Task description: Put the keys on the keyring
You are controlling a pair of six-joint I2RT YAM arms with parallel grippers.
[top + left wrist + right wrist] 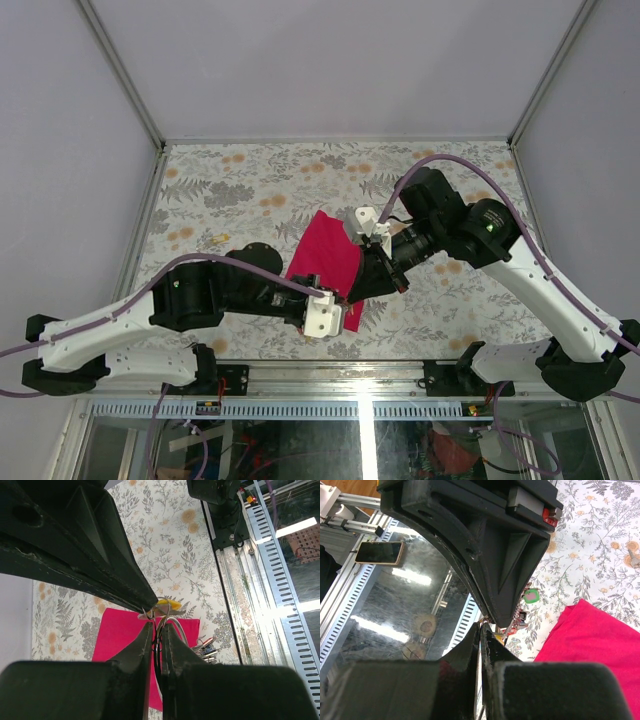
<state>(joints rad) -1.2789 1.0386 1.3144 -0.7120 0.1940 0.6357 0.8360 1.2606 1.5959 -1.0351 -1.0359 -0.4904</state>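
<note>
Keyring (179,629) clamped in left gripper (158,625), visible only from left wrist; right gripper (482,628) closed, maybe empty.

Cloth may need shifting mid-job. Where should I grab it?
I'd pinch the cloth at its far corner, coming down from the far-left side. It lies spread on the table, so only an edge or corner gives a pinch, and that corner is the part not under the arms.

The top camera looked steeply down from above the near edge over the whole desk (250,180). Each wrist camera sat close behind its own jaws, facing along them. All three shared the magenta cloth (325,258).
</note>
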